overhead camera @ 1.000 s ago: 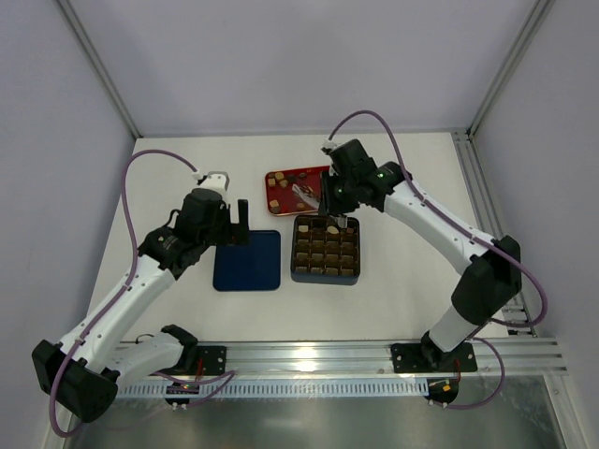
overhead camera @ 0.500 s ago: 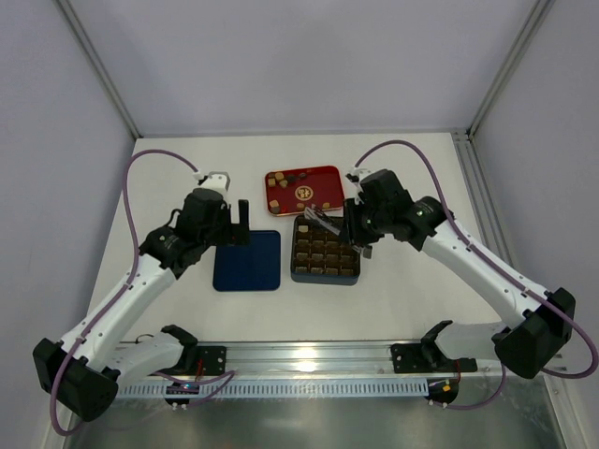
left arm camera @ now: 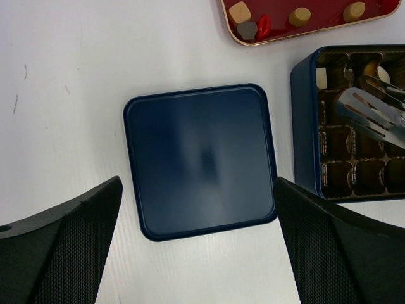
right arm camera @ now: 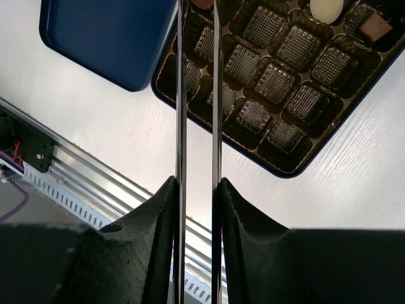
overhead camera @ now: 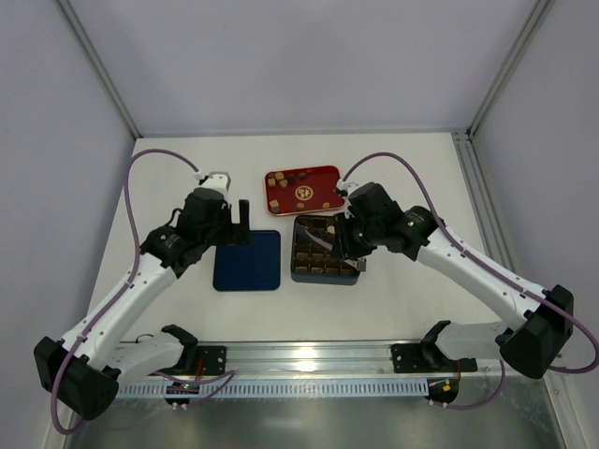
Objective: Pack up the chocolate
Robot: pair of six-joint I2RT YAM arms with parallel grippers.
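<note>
Several tan and brown chocolate pieces lie in the red tray. A whitish piece and a brown square one sit in cells of the dark gridded box. My right gripper is shut on metal tongs, whose slotted head hangs over the box's far cells. A brown piece shows between the tong tips at the frame's top edge. My left gripper is open and empty above the blue lid.
The blue lid lies flat on the white table just left of the box. An aluminium rail runs along the near edge. Grey walls close the sides and back.
The right arm has swung from the red tray back over the box, carrying the tongs toward the box's left cells. The left arm has not moved.
</note>
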